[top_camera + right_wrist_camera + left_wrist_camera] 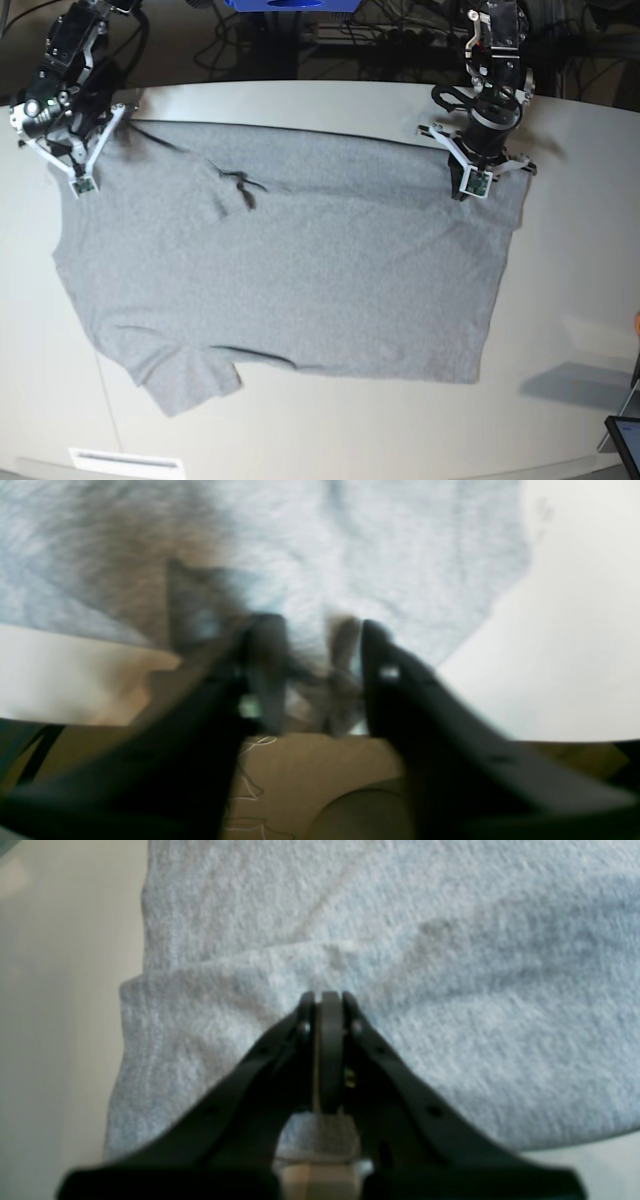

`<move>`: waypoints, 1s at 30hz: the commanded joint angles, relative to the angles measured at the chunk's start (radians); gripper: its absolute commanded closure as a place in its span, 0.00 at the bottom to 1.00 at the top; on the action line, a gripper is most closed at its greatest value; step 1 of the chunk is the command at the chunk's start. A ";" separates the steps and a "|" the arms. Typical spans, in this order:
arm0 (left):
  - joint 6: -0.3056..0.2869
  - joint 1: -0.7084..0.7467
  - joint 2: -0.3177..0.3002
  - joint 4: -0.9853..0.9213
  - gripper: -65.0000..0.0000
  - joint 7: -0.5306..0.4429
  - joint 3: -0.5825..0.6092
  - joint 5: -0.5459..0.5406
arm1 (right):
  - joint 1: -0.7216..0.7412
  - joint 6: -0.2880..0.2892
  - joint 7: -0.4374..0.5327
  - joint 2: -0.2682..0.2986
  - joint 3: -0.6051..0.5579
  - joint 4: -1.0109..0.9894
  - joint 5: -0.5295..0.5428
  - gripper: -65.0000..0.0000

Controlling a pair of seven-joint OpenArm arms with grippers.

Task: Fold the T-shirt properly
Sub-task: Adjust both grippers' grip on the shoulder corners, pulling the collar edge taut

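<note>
overhead, one grey t-shirt lies spread between two pincers.

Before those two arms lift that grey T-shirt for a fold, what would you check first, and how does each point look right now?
1. Left hand shut on the T-shirt: ok; the cloth puckers at its closed tips.
2. Right hand gripping the cloth: cannot tell; the picture is blurred.
3. Both hands at the shirt's far edge: ok.
4. Shirt lying flat: not ok; a wrinkle sits near the far edge.
5. Sleeve spread out: ok.
</note>
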 commanded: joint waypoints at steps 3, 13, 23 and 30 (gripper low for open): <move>0.008 0.006 -0.009 0.006 0.96 0.023 -0.006 0.008 | 0.009 0.002 0.003 0.010 0.002 0.008 -0.007 1.00; 0.008 0.006 -0.009 0.006 0.96 0.023 -0.006 0.008 | 0.032 0.002 0.001 0.025 0.002 0.015 -0.009 0.99; 0.008 0.009 -0.009 0.006 0.96 0.023 -0.006 0.008 | 0.087 0.002 -0.007 0.060 0.000 0.009 -0.010 0.99; 0.008 0.009 -0.009 0.006 0.96 0.023 -0.006 0.008 | 0.089 0.002 0.001 0.082 -0.005 0.008 -0.010 0.99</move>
